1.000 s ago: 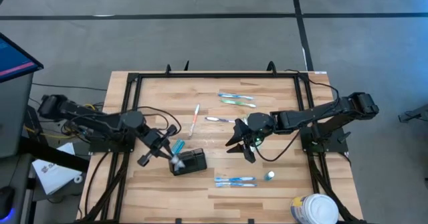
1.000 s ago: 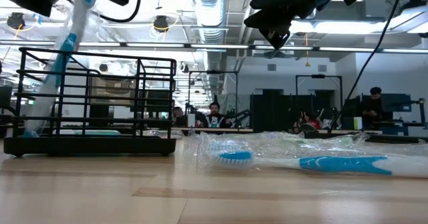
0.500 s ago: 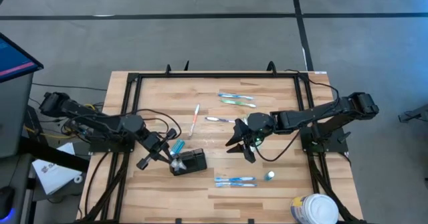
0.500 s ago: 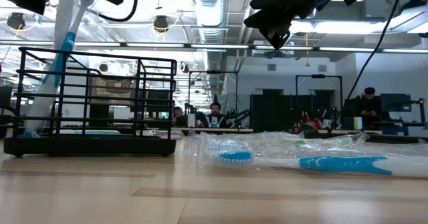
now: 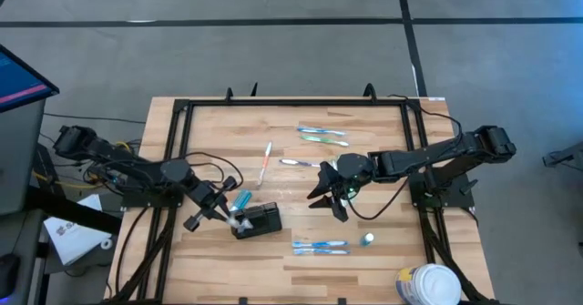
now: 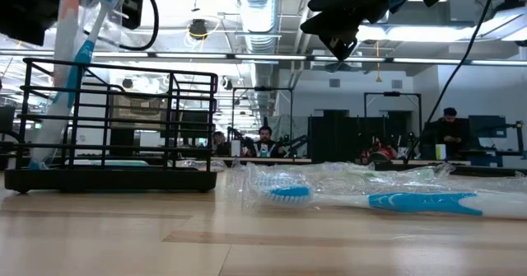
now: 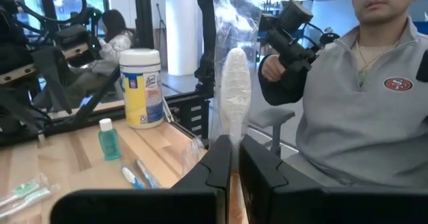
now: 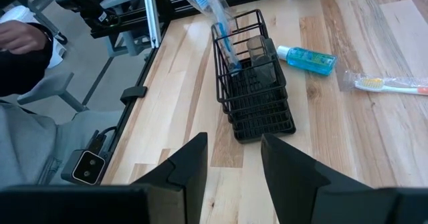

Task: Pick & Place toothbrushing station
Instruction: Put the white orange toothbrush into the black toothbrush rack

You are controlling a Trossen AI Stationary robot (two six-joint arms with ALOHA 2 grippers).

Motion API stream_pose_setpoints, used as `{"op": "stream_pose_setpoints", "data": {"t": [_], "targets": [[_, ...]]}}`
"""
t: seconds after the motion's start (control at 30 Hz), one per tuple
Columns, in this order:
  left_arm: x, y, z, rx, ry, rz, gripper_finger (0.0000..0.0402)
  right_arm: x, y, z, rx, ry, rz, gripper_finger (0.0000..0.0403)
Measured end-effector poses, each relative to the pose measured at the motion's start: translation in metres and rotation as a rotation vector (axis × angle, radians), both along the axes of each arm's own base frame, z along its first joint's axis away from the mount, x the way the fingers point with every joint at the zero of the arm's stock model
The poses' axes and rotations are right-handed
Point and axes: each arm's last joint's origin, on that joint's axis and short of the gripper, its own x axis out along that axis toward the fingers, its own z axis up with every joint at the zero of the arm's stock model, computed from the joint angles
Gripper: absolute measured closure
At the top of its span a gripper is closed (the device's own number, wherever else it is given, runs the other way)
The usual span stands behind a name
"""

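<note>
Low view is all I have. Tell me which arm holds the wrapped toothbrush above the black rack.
Observer: The left one. The left gripper is shut on the wrapped toothbrush.
Operator: List what lies near the rack that I can't see.
Observer: A small blue bottle lies on its side close by the rack, at the end where the toothbrush goes in.
Operator: Report the right gripper.
Observer: The right gripper hangs open and empty over the middle of the table, well apart from the rack.
</note>
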Motion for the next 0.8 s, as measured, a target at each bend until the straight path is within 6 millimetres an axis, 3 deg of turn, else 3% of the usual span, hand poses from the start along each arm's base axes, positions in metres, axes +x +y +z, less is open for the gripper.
{"op": "stream_pose_setpoints", "data": {"t": [0.47,0.8], "targets": [[-0.014,0.004,-0.019,-0.032,-0.064,0.017,0.0394,0.0,0.0,0.0,0.0,0.0,0.0,0.0272],[-0.016,-0.001,-0.019,-0.029,-0.068,-0.011,0.0394,0.001,0.0,0.002,0.002,-0.022,0.0,0.0272]]}}
